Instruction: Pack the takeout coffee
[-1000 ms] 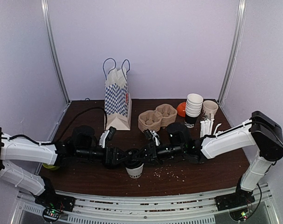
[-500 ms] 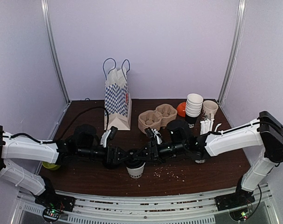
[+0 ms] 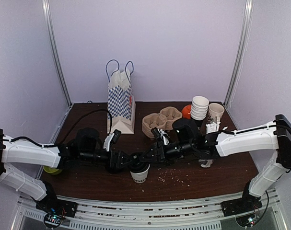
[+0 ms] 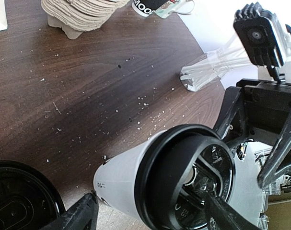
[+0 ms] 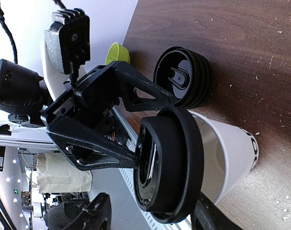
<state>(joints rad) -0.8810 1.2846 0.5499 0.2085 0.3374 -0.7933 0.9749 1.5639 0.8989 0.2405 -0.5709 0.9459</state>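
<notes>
Right end effector (image 5: 150,214) has widened over the last second, arm drawn back rightward. Fingers apart, clear of dark lid (image 4: 183,177).
Lid sits tilted, not seated on cup (image 3: 139,174): capping not done yet, tray loading after.
Left end effector (image 4: 152,215) fingers flank cup; grip cannot tell.
Cup upright on surface (image 3: 207,177), front centre, carrier tray (image 3: 160,120) well behind.
Writing: partial "MOO" on cup stack (image 3: 199,111).

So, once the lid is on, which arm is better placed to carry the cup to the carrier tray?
Probably left: the left gripper brackets the cup up at the lid and rim, while the right gripper stands open around the lid only. The carrier tray sits just beyond both.
</notes>
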